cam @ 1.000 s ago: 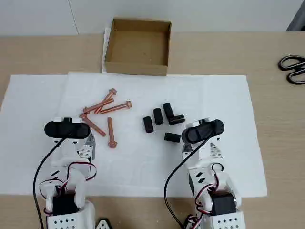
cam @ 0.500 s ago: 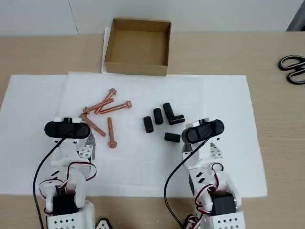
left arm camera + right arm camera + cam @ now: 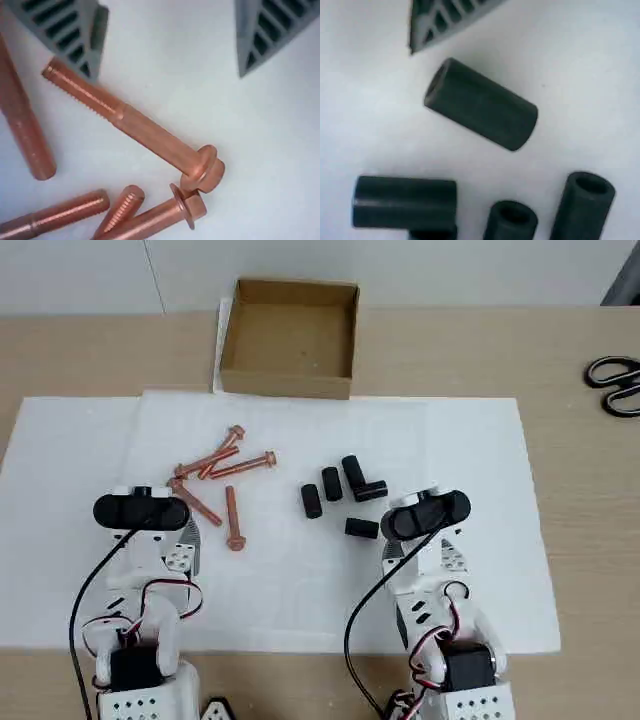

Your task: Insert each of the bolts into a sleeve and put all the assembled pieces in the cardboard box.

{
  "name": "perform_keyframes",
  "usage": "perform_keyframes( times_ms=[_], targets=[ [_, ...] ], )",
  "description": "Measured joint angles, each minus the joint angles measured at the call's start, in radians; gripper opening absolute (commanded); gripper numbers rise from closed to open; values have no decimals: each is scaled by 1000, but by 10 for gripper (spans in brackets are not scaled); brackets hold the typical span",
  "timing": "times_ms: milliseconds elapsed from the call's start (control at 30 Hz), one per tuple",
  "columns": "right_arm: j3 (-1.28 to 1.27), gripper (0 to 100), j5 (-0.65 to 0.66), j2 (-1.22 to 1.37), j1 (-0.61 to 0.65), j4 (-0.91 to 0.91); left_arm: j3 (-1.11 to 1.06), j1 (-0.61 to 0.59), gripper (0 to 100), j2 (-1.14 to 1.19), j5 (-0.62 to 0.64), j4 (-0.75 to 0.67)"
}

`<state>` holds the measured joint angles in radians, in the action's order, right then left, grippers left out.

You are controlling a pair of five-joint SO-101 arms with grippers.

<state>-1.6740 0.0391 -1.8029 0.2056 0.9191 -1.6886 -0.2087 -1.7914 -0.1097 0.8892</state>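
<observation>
Left wrist view: left gripper [image 3: 167, 70] spread wide above bolt [image 3: 135, 127]. Bolt lies flat on white paper [image 3: 280, 165], its head touching neighbour bolt [image 3: 165, 217]. Best approach: straddle mid-shank squarely, lower, then pinch clear of neighbour.

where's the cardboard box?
High view: the cardboard box sits on the table at the far edge of the white paper, left of centre, beyond the copper bolts.

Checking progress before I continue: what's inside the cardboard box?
Only bare floor shows inside the cardboard box; its near wall hides a strip of floor. The bolts and sleeves lie outside on the paper.
</observation>
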Motion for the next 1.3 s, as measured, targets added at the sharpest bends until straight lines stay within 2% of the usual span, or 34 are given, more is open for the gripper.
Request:
perform_keyframes(
  times_ms=[1167, 1300],
  targets=[
    [0, 137, 0, 0, 2, 0, 0, 0, 168, 0, 0, 0],
    [0, 137, 0, 0, 2, 0, 0, 51, 168, 0, 0, 0]
  ],
)
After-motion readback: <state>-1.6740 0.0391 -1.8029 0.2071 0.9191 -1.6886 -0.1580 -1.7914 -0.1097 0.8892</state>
